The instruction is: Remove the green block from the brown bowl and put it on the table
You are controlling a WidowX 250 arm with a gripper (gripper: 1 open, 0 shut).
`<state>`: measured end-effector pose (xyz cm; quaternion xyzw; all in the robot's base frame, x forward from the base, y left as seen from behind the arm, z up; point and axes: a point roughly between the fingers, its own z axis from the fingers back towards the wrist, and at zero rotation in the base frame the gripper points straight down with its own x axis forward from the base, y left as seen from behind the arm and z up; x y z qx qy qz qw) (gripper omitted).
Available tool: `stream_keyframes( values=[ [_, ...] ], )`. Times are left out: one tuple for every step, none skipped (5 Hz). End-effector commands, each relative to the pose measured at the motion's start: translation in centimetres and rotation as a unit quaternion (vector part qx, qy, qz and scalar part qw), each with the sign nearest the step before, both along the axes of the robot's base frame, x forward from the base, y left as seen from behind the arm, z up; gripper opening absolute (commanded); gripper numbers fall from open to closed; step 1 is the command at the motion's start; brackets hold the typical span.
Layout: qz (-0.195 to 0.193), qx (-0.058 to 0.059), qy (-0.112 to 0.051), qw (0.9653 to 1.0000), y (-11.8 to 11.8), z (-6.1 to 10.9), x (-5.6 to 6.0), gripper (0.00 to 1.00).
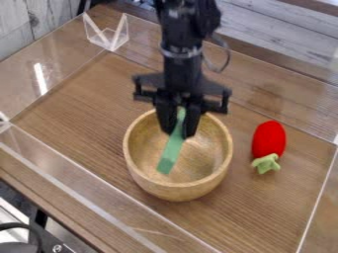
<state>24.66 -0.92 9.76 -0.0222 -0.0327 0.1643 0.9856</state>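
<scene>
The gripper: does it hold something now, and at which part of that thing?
The gripper holds the green block by its upper end; the block hangs down tilted into the brown bowl.

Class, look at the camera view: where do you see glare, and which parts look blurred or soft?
Camera view: pale glare streaks the clear acrylic wall at lower left; the gripper and the green block it holds look soft; the strawberry toy is low in detail.
</scene>
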Motion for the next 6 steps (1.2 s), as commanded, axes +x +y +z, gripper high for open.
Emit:
stream_keyframes(
  values=[
    [-0.003,-0.006,-0.039,0.9992,0.6,3.2,0.9,0.00],
    [-0.006,-0.002,-0.043,0.9991,3.4,3.3,1.3,0.00],
    [0.037,0.008,-0.046,0.9982,6.7,2.7,1.3,0.00],
    [0.072,0.016,-0.046,0.9962,9.3,1.8,1.1,0.00],
    [0.067,0.022,-0.046,0.9965,10.7,1.1,0.0,0.00],
    [0.062,0.027,-0.043,0.9968,11.6,0.3,-0.9,0.00]
  ],
)
